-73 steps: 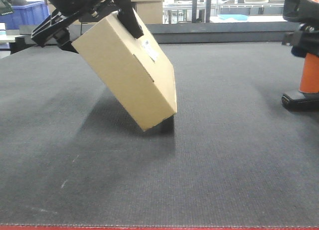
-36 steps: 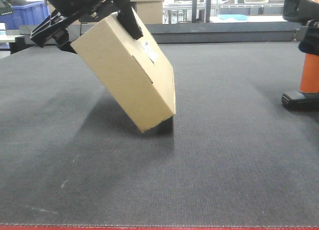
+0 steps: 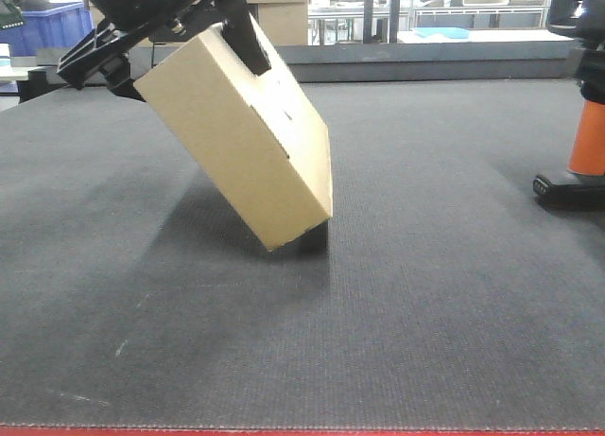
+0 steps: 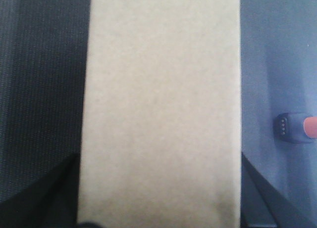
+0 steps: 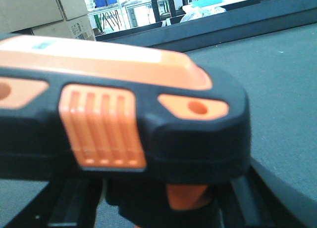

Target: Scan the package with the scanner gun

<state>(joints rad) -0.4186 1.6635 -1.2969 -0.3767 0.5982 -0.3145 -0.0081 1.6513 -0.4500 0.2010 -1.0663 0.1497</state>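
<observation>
Up at the front camera's top left, the left gripper [image 3: 184,58] clamped the raised end of the package [image 3: 246,143], with one black finger on each broad face. The arm above it was cut off by the frame. The package leaned steeply, its low corner seemingly touching the bench [image 3: 425,313], though shadow blurred the contact. At the right edge stood the scanner gun [image 3: 584,143], half cropped and well apart from the package. Its orange handle and black base on the bench showed, but the head was mostly out of frame.

From the left wrist, a plain tan face of the package filled the middle, blurred, with dark fingers [image 4: 44,198] at both lower corners. The scanner gun showed small at the right.

From the right wrist, the scanner gun's black-and-orange head blocked about half the view. The right gripper [image 5: 185,201] appeared only as dark bars either side of the orange handle, and whether they pressed it could not be told.
</observation>
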